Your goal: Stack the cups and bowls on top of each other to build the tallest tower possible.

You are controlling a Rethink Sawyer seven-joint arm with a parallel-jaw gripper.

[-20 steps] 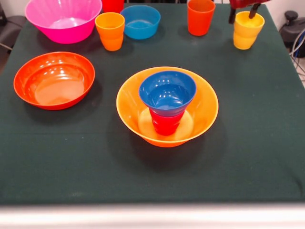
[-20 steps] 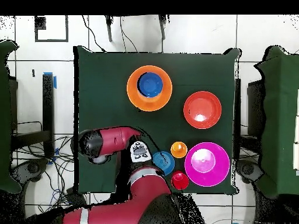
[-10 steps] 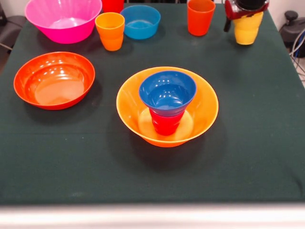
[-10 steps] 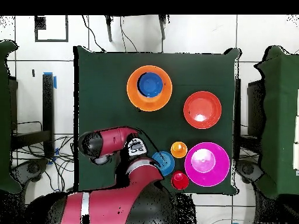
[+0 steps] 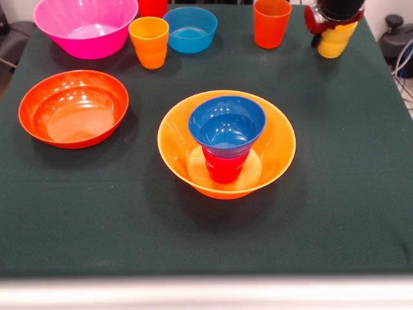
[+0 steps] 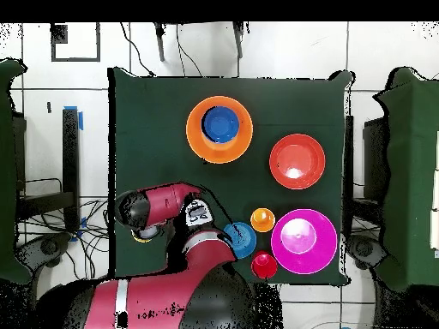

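Claw (image 5: 335,26) clamped on yellow cup (image 5: 336,42) at worktop (image 5: 361,213) far corner; cup now tilted, still on cloth. Tower (image 5: 226,143) mid-worktop, blue bowl (image 5: 226,124) topmost, likely next landing spot.

The table (image 5: 348,194), under dark green cloth, carries a yellow-orange bowl (image 5: 274,152), an orange-red bowl (image 5: 73,108), a pink bowl (image 5: 85,26), a light blue bowl (image 5: 190,29) and two orange cups (image 5: 149,42).
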